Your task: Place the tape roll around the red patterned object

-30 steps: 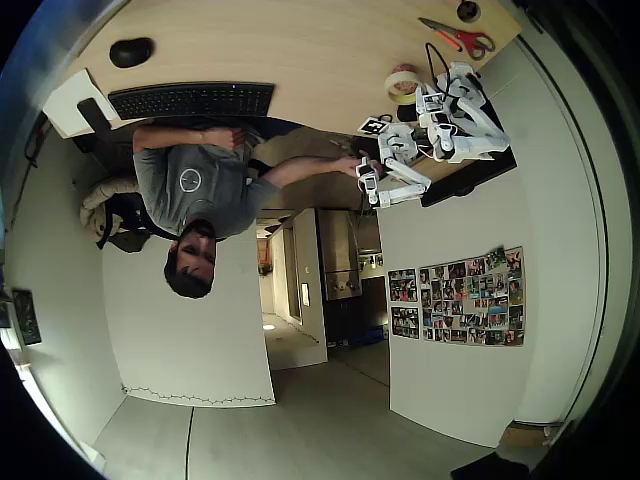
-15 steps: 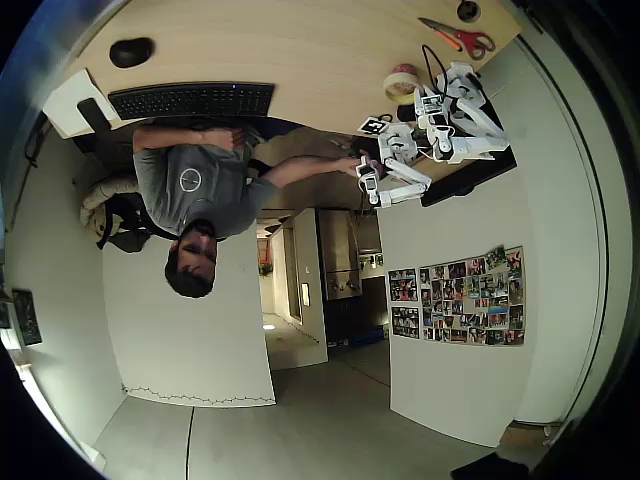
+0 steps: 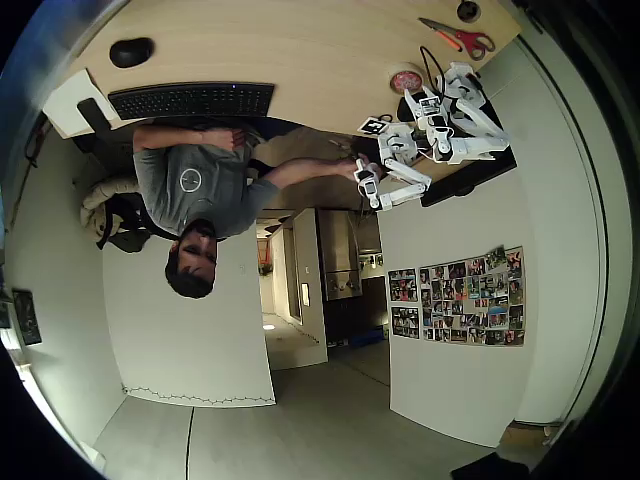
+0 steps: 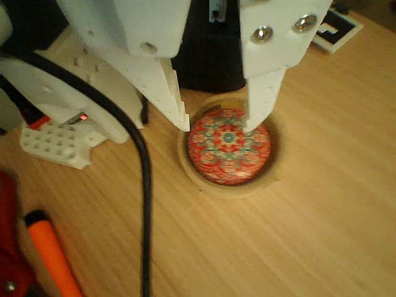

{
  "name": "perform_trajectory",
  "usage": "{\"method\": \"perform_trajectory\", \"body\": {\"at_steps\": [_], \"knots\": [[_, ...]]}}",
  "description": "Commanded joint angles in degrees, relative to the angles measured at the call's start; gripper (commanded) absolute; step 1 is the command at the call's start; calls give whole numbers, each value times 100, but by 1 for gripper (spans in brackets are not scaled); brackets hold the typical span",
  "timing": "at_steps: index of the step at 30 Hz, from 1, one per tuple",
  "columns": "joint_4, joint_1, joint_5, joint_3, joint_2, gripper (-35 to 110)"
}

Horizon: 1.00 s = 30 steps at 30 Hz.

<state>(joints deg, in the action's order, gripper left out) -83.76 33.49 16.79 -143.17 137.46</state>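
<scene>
End effector (image 4: pixel 216 124): white plastic, fingers parted about as wide as the ball, tips poised above it, gripping nothing that we can see. Tape roll (image 4: pixel 232 185): cream flat ring, lying on the pale wood-grain table (image 4: pixel 322 235), encircling the red patterned ball (image 4: pixel 228 147). Ball: round, red with light mandala speckling. We also log a black cable (image 4: pixel 145 204) and an orange handle (image 4: pixel 52 257).
</scene>
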Motion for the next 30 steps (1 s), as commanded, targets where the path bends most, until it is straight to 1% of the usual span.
{"method": "perform_trajectory", "body": {"at_steps": [1,4,6,12,15,21,30], "knots": [[-70,132,299,396,97,30],[-149,105,712,923,-44,38],[-299,88,1002,1468,-325,40],[-721,26,1819,3111,-1600,42],[-747,44,2039,3595,-1951,42],[-1187,88,2268,4667,-2382,42],[-1222,35,2417,4544,-2312,42]]}}
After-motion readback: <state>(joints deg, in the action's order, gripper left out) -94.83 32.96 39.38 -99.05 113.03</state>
